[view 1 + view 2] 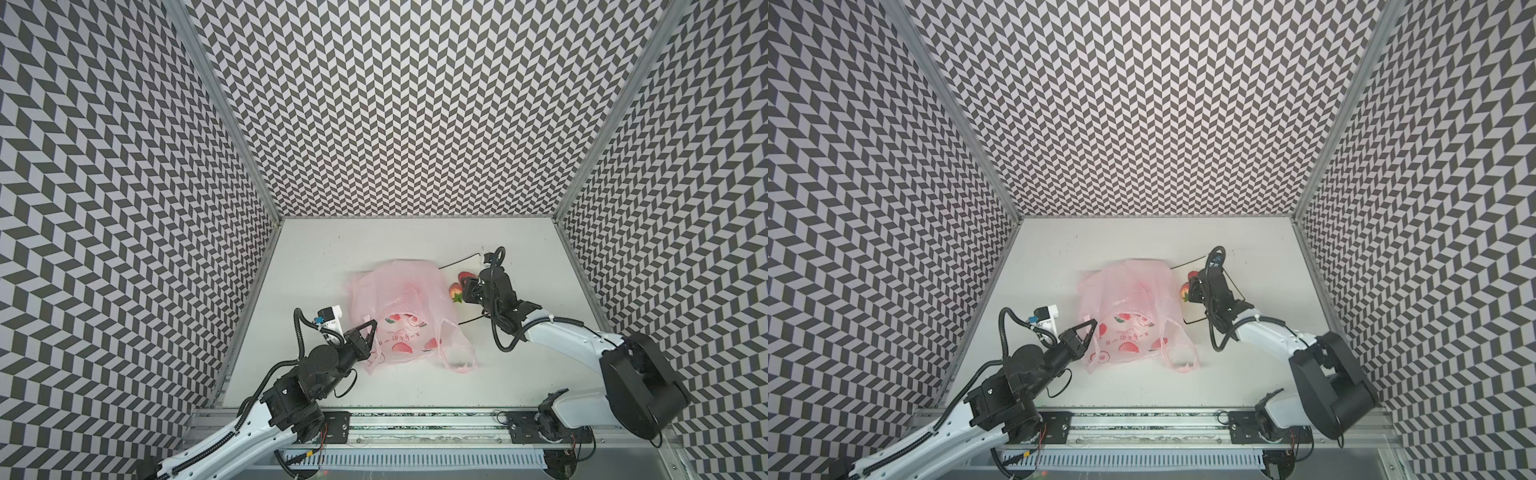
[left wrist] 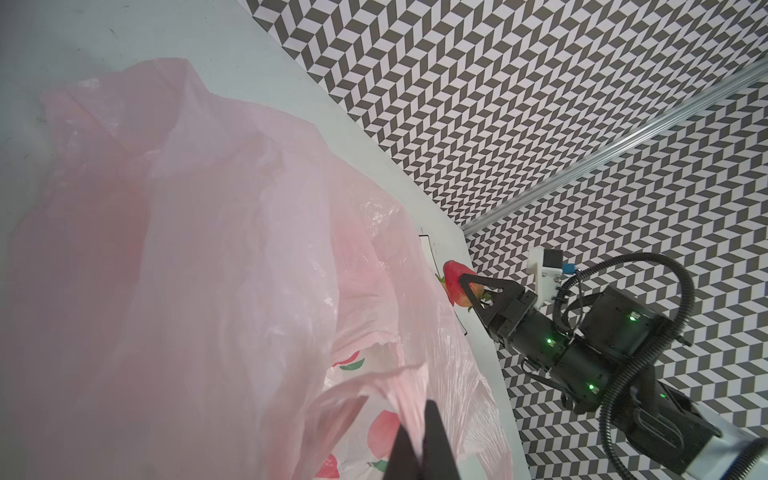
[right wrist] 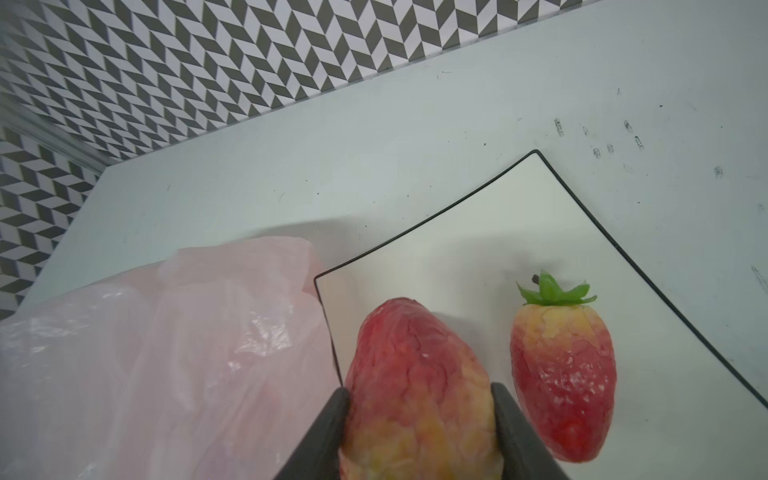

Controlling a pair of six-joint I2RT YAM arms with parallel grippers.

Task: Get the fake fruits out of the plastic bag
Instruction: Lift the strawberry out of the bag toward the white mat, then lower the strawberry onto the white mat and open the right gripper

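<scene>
Right gripper (image 3: 419, 399) jaws squeezing a strawberry (image 3: 415, 382) over the plate (image 3: 478, 232) at lower right of frame, left gripper (image 2: 415, 440) jaws pinching the pink bag (image 1: 399, 307) at center; might roll off if dropped early.

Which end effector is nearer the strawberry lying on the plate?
Right. The right end effector holds another strawberry just beside the lying strawberry; the left end effector pinches the plastic bag across from the plate.

Left claw (image 2: 419, 436) pinching pink plastic bag (image 2: 187, 291)
</scene>
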